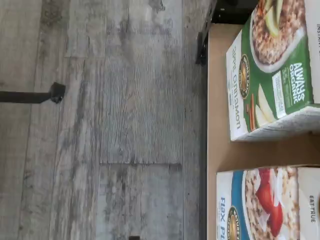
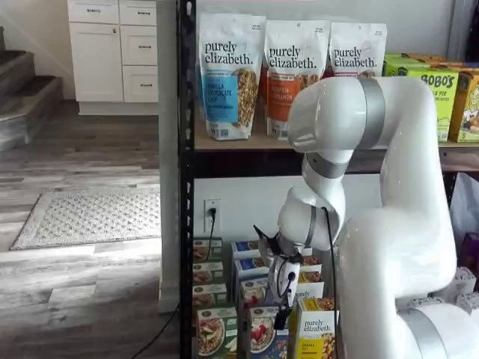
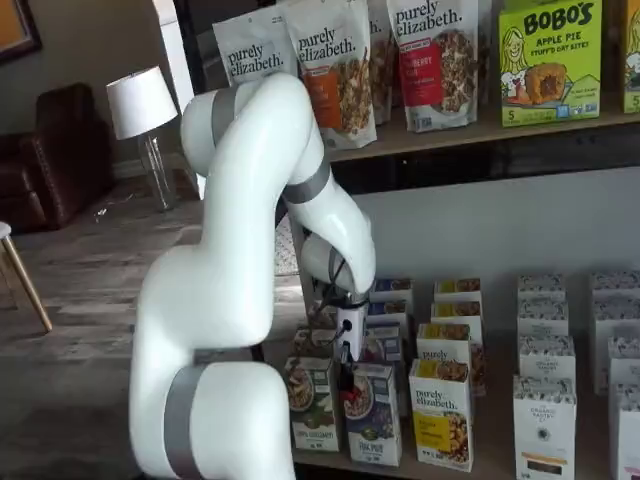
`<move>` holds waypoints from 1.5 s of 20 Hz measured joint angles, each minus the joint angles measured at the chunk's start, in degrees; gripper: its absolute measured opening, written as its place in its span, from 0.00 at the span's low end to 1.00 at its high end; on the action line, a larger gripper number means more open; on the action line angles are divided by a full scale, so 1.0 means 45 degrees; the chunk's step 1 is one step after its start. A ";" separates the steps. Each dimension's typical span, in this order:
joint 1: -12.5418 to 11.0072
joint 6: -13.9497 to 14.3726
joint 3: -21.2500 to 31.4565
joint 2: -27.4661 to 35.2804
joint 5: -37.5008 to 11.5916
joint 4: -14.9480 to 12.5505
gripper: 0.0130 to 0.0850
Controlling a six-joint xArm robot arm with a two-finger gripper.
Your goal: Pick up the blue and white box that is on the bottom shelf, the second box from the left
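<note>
Low in the middle of both shelf views, the white arm (image 3: 230, 300) bends down in front of the rack toward the bottom shelf (image 3: 500, 458), where small boxes stand in rows running back from the front edge. In the front row, at the lower centre of the frame, the blue box (image 3: 372, 425) stands upright between a green box (image 3: 312, 400) on its left and a yellow box (image 3: 440, 410) on its right. All three stand close together, with narrow gaps between them. The wrist view shows the blue and green boxes standing apart on the brown board near its front edge. The gripper (image 3: 346, 378) hangs fingers-down in front of the blue box's upper face, toward its left side in the frame. No gap shows between the black fingers from these angles, but they seem spread wide, with nothing between them. The box's long axis is vertical and lies behind the claw. By my judgement, the move calls for a shift in toward the box, keeping clear of the green neighbour.
</note>
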 joint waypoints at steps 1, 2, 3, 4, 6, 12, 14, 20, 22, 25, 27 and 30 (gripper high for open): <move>0.0043 -0.0126 0.0021 -0.0012 -0.0034 0.0186 1.00; 0.0117 -0.0193 0.0038 -0.0037 -0.0058 0.0345 1.00; 0.0198 -0.0178 0.0042 -0.0062 -0.0059 0.0415 1.00; 0.0266 -0.0121 0.0040 -0.0079 -0.0052 0.0434 1.00; 0.0379 0.0009 0.0012 -0.0091 -0.0035 0.0425 1.00; 0.0585 0.0054 -0.0121 -0.0029 -0.0127 0.0623 1.00; 0.0595 0.0007 -0.0151 -0.0002 -0.0208 0.0690 1.00; 0.0471 -0.0253 -0.0265 0.0173 -0.0598 0.0830 1.00; 0.0405 -0.0335 -0.0347 0.0270 -0.0659 0.0847 1.00; 0.0327 -0.0388 -0.0484 0.0442 -0.0739 0.0806 1.00; 0.0295 -0.0437 -0.0570 0.0575 -0.0845 0.0809 1.00; 0.0263 -0.0644 -0.0711 0.0781 -0.0974 0.0986 1.00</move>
